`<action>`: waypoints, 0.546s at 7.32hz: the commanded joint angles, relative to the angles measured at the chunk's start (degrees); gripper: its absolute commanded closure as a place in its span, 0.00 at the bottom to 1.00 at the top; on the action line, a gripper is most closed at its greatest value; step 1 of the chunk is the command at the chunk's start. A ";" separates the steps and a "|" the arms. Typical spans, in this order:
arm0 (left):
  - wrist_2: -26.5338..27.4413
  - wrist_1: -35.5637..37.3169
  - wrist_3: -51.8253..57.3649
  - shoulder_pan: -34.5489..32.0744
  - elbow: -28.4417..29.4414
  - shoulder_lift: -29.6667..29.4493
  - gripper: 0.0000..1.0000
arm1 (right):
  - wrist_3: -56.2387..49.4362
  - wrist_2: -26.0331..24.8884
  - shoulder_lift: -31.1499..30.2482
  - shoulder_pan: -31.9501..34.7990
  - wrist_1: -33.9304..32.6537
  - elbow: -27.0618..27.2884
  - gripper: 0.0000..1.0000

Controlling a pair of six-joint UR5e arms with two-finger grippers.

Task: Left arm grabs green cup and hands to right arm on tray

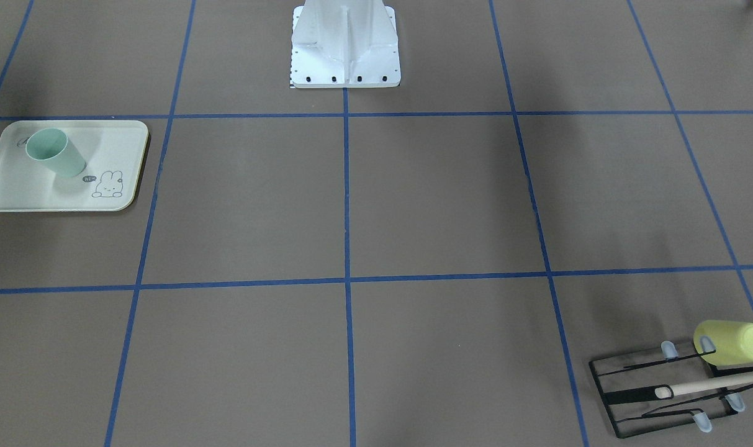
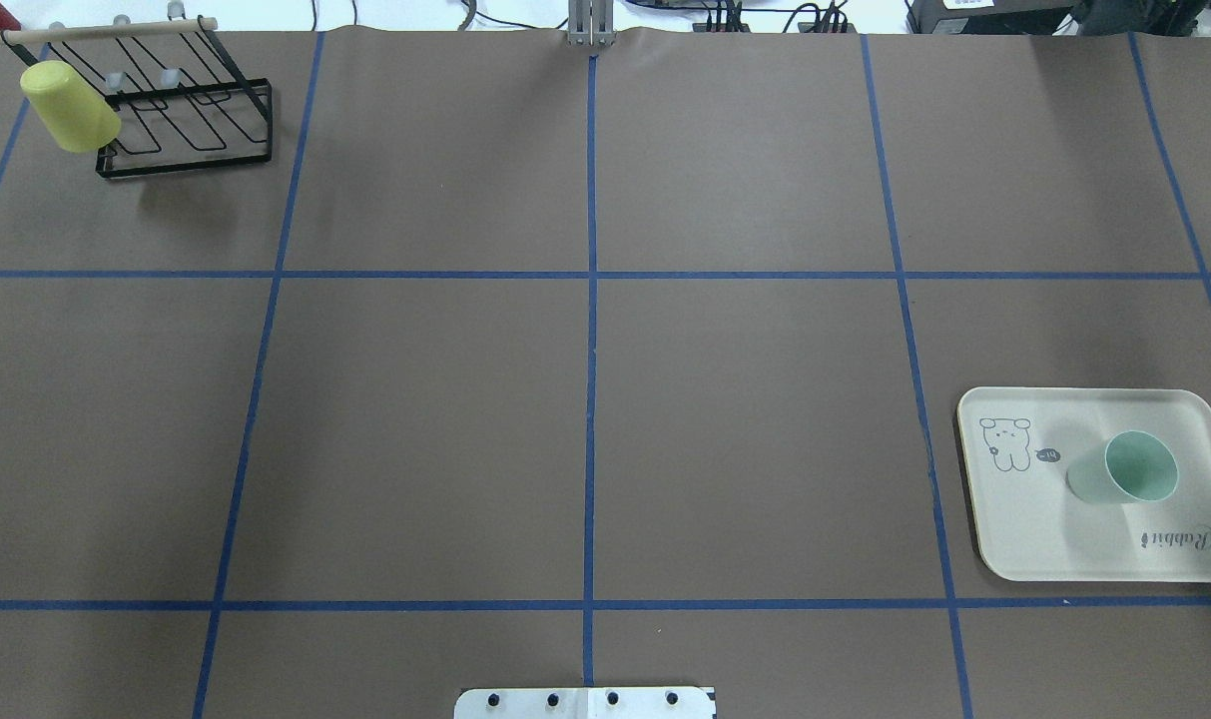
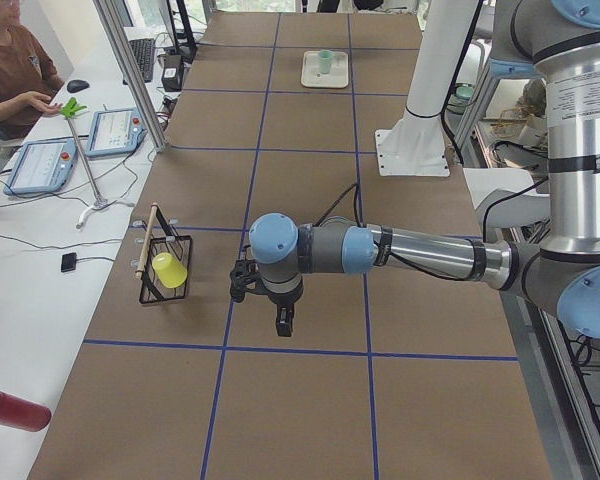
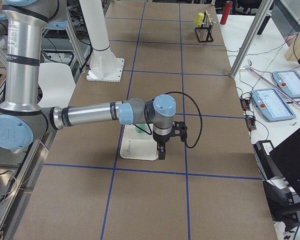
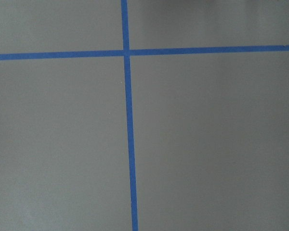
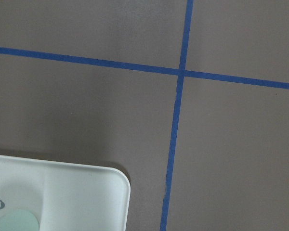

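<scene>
The green cup (image 1: 56, 152) stands upright, mouth up, on the cream tray (image 1: 121, 143); both also show in the overhead view, the cup (image 2: 1129, 469) on the tray (image 2: 1054, 544). Neither gripper touches it. The left gripper (image 3: 283, 320) shows only in the exterior left view, hanging over bare table far from the cup; I cannot tell if it is open or shut. The right gripper (image 4: 161, 151) shows only in the exterior right view, hanging by the tray's (image 4: 135, 149) near edge, its arm partly hiding the cup (image 4: 140, 132); its state cannot be told. The right wrist view shows a tray corner (image 6: 77, 192).
A yellow cup (image 2: 69, 105) hangs tilted on a black wire rack (image 2: 186, 110) at the far left corner, also seen in the front view (image 1: 733, 341). The white robot base (image 1: 345, 49) stands at the table's near edge. An operator (image 3: 10, 80) sits at the side.
</scene>
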 commanded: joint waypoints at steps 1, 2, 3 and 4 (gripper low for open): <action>0.02 -0.09 -0.13 0.09 0.52 -0.25 0.00 | -0.36 0.00 0.02 0.00 0.16 -0.90 0.00; -0.07 -0.09 -0.13 0.09 0.52 -0.42 0.00 | -0.45 0.00 0.02 0.00 0.16 -1.43 0.00; 0.02 -0.09 -0.13 0.09 0.52 -0.42 0.00 | -0.63 -0.09 -0.07 0.00 0.16 -1.61 0.00; 0.02 -0.09 -0.13 0.09 0.44 -0.51 0.00 | -0.72 0.00 -0.16 0.00 0.51 -2.48 0.00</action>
